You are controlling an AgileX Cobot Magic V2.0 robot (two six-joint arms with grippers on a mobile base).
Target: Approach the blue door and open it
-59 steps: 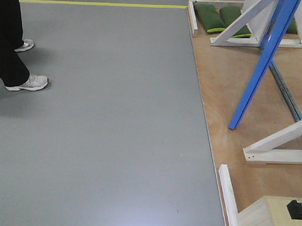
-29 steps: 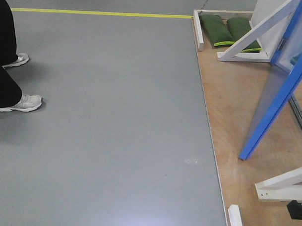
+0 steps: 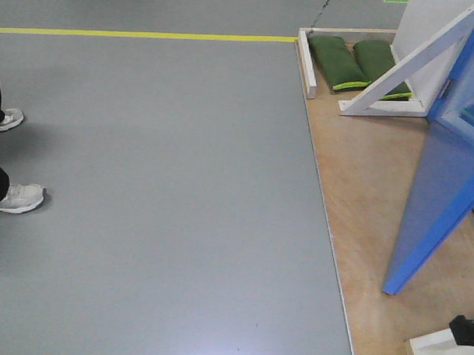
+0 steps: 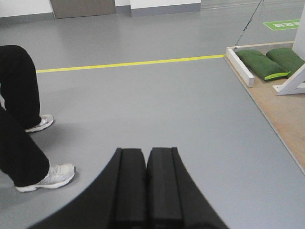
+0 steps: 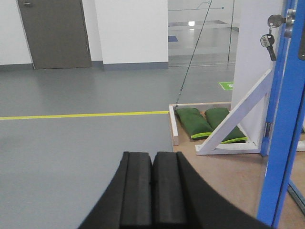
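Front-facing view: the big glossy bright-blue door panel (image 3: 443,185) is standing upright on the far right, on the bare plywood platform (image 3: 361,197), and it's showing its face at an angle. A white wooden brace beam (image 3: 416,59) is leaning behind it, and two green sandbags (image 3: 350,61) are lying in the back corner. Someone's white sneakers (image 3: 14,197) are poking in at the left on the grey floor (image 3: 165,222), this side of the yellow floor line (image 3: 148,35).

Left wrist view: the left gripper (image 4: 146,191) is showing its black pads pressed flat together with nothing between them. The door isn't showing up here, only the platform off to the right. A green floor sticker (image 4: 281,24) is sitting far back, lettering too small to read.

Right wrist view: the right gripper (image 5: 152,191) is likewise pinched closed and empty. The door's edge is running vertically to its right, with keys (image 5: 268,40) dangling from the lock (image 5: 276,20) up top. I'm guessing the right arm is the nearer one, reaching right and upward. No brand is showing.
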